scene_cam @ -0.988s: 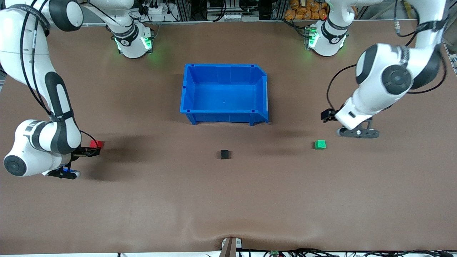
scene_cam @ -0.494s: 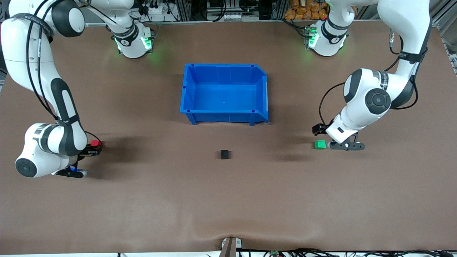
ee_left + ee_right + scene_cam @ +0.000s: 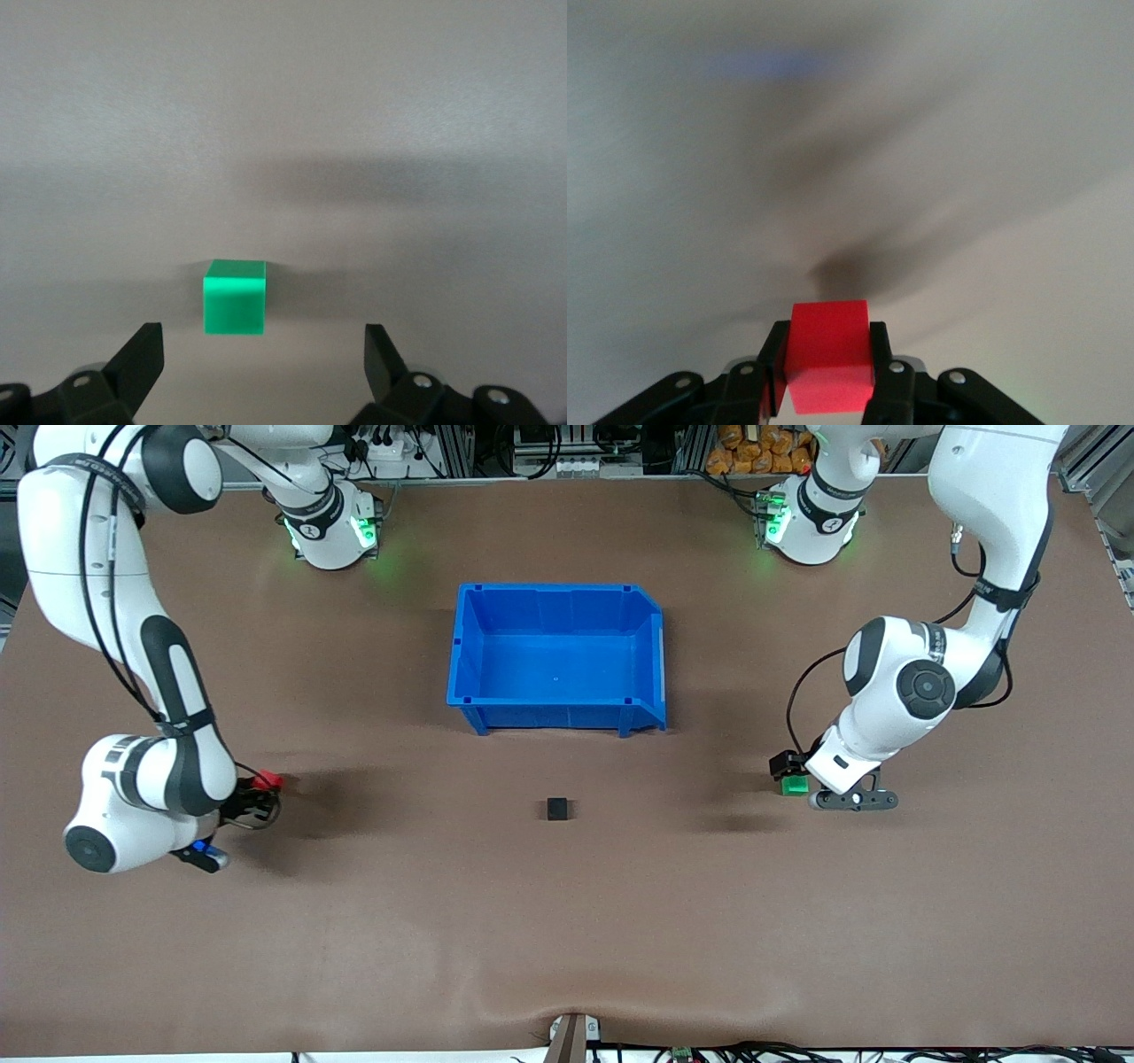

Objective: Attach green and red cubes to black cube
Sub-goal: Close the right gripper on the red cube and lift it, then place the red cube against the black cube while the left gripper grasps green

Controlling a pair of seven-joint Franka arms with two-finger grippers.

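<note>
The black cube (image 3: 557, 809) sits on the brown table nearer the front camera than the blue bin. The green cube (image 3: 795, 784) lies on the table toward the left arm's end. My left gripper (image 3: 787, 772) is low over it and open; in the left wrist view the green cube (image 3: 235, 297) lies just ahead of the gap, with the fingers (image 3: 142, 359) wide on either side. My right gripper (image 3: 261, 790) is shut on the red cube (image 3: 266, 781) at the right arm's end; the right wrist view shows the red cube (image 3: 829, 356) clamped between the fingers, lifted off the table.
An empty blue bin (image 3: 557, 658) stands at the table's middle, farther from the front camera than the black cube. The two arm bases stand along the edge farthest from the camera.
My left gripper has come down to the green cube. My right gripper has closed on the red cube and moved it a little toward the table's middle.
</note>
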